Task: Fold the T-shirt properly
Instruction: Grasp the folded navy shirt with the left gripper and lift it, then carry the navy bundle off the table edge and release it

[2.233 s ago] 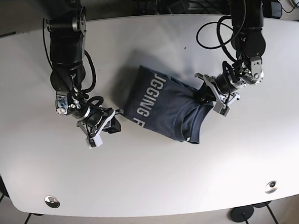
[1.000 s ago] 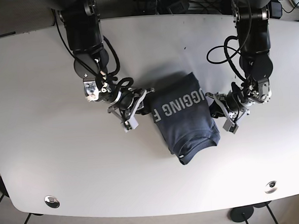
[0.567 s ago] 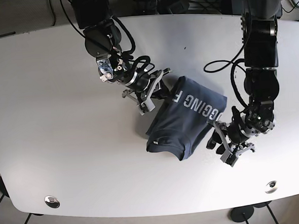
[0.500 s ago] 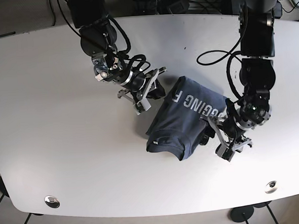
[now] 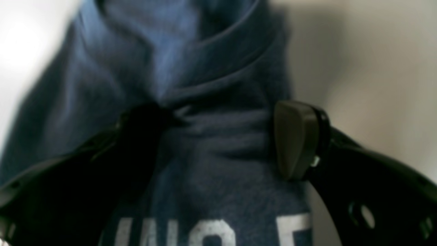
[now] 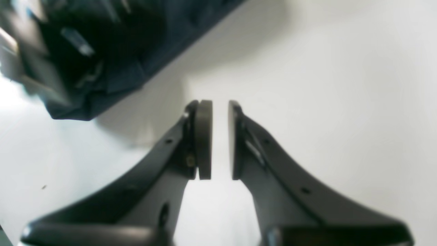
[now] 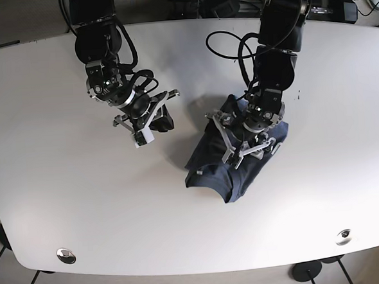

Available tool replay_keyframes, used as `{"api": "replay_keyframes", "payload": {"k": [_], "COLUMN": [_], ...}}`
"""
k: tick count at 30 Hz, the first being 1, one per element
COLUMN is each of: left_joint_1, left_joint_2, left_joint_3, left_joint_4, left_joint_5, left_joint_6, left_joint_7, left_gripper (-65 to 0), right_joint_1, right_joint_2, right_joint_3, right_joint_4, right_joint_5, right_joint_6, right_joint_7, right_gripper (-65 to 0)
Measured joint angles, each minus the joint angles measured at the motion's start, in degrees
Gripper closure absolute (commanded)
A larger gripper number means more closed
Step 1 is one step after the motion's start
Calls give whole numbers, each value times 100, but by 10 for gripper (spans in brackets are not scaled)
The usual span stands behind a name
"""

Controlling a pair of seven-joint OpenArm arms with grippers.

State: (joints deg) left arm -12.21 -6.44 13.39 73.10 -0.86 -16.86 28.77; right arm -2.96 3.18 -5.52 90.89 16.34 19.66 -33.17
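Left gripper [image 5: 218,140] sits down on the T-shirt [image 7: 232,162] with its jaws spread wide, a bunched ridge of dark blue cloth lying between the two pads; in the wrist view the pads stand apart on either side of the fold and are not yet pinching it. White lettering shows on the cloth just below the jaws. Right gripper [image 6: 220,140] hangs over bare counter [image 7: 63,188], its pads nearly together with only a narrow gap and nothing between them; the shirt's edge lies off to its upper left in that wrist view, apart from the pads.

From the base view the shirt rests near the middle of the counter, slightly toward the left arm's side, as a compact, rumpled bundle with one corner trailing toward the front edge. It looks folded but not tidy, and the step in hand seems to be to grasp the folded shirt and carry it aside.

The next move probably calls for the left gripper to close on the ridge it straddles, taking the whole folded shirt. The right gripper can likely stay where it is, clear of the shirt.
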Motion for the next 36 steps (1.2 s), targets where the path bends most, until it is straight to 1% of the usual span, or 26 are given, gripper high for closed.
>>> {"api": "replay_keyframes", "payload": {"k": [3,4,6,7,8,9,11,14,15,17,18,19,20,21,22,25,26,28,29,33,34,36], "left_joint_1": [-76,11,166,267,337,400,426,411,413,409,398,400,415,431,431,450,461,507,507,507,544,682], "left_joint_2": [-33,-122,-321,-566,-844,-1132,-1443,-1926,-2258,-2710,-2992,-3139,-3279,-3403,-3512,-3674,-3679,-3679,-3676,-3648,-3574,-3296], "left_joint_3": [-136,-393,-922,-1377,-1801,-2216,-2778,-3571,-3812,-3985,-4087,-4144,-4166,-4172,-4172,-4177,-4177,-4183,-4183,-4186,-4203,-4205], "left_joint_4": [-181,-179,-173,-177,-229,-345,-632,-1147,-1421,-1902,-2267,-2514,-2776,-3010,-3182,-3268,-3156,-2706,-2387,-654,-212,647], "left_joint_5": [-35,-133,-195,-195,-195,-240,-295,-278,-203,-153,-81,-33,-37,-44,-39,11,-11,-208,-369,-570,-586,-632], "left_joint_6": [9,-136,-138,-140,-321,-675,-1097,-1451,-1585,-1631,-1676,-1685,-1685,-1685,-1716,-1738,-1840,-2210,-2326,-2343,-2317,-2310], "left_joint_7": [-37,-125,-216,-201,-153,-168,-173,-125,-92,-63,-199,-413,-671,-898,-984,-992,-968,-826,-592,785,1016,1215], "left_gripper": [-476,-476,-476,-476,-476,-476,-476,-476,-476,-476,-476,-476,-476,-476,-476,-476,-476,-476,-476,-476,-476,-476], "right_joint_1": [11,13,31,39,52,90,129,120,118,122,118,116,114,103,96,103,103,103,103,103,94,13], "right_joint_2": [2,2,31,28,20,13,-17,-33,-33,-35,-37,-31,-37,-46,-46,-48,-46,-46,-46,-31,-15,-4], "right_joint_3": [0,2,2,2,-9,-17,-20,-20,-20,-20,-20,-20,-20,-20,-20,-20,-20,-20,-20,-20,-17,-9], "right_joint_4": [22,22,22,22,22,22,22,22,22,24,24,24,48,103,157,186,186,186,186,186,208,323], "right_joint_5": [-2,-4,-4,-4,-4,-4,-4,-4,-4,0,-4,-4,-4,-4,-2,-4,-4,-4,-4,-4,-7,-4], "right_joint_6": [2,0,-4,-11,-9,-2,-2,0,-4,7,146,308,350,378,396,415,415,415,415,415,413,413], "right_joint_7": [11,7,13,9,9,2,13,9,7,13,9,9,7,-9,-2,11,11,11,9,9,2,15], "right_gripper": [-73,-73,-73,-73,-73,-73,-73,-73,-73,-73,-73,-73,-76,-76,-78,-76,-78,-78,-78,-75,-75,-75]}}
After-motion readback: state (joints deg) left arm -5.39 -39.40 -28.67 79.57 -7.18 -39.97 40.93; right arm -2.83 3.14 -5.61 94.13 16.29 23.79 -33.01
